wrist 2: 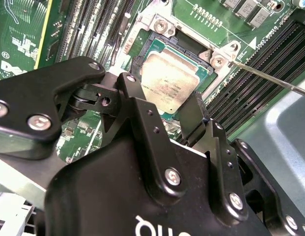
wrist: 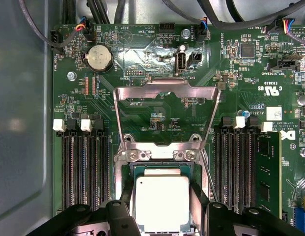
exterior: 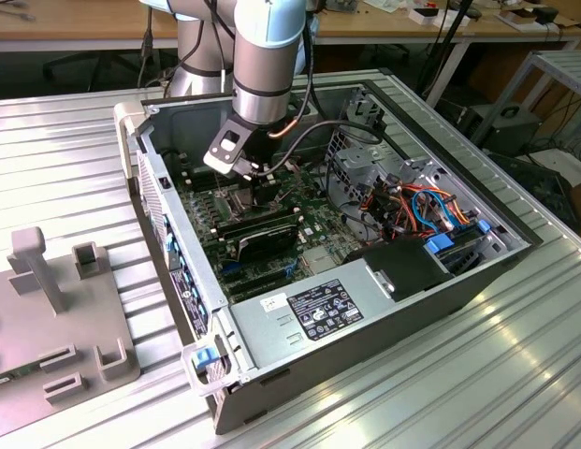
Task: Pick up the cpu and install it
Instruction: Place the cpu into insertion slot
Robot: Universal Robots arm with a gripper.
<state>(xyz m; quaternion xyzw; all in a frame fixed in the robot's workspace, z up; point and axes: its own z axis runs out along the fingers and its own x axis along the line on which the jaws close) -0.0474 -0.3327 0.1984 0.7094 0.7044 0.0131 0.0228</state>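
Note:
The cpu (wrist: pixel 162 204), a flat square chip with a dull silver top, lies level in the socket (wrist: pixel 126 169) of the green motherboard (wrist: pixel 157 59). In the second wrist view the cpu (wrist 2: pixel 167 78) rests inside the dark socket frame. My gripper (wrist: pixel 162 196) hangs straight over it, its black fingers (wrist: pixel 199 199) pressed against two opposite edges of the chip, shut on it. The exterior view has the gripper (exterior: pixel 262 182) reaching down into the open computer case (exterior: pixel 365 309).
The socket's hinged metal plate (wrist: pixel 167 93) stands flipped open beyond the cpu. A thin lever rod (wrist 2: pixel 270 78) sticks out beside the socket. Memory slots (wrist: pixel 83 167) flank both sides, with one stick (wrist: pixel 267 172) fitted. Cables (exterior: pixel 412 201) and a grey fixture (exterior: pixel 56 318) lie nearby.

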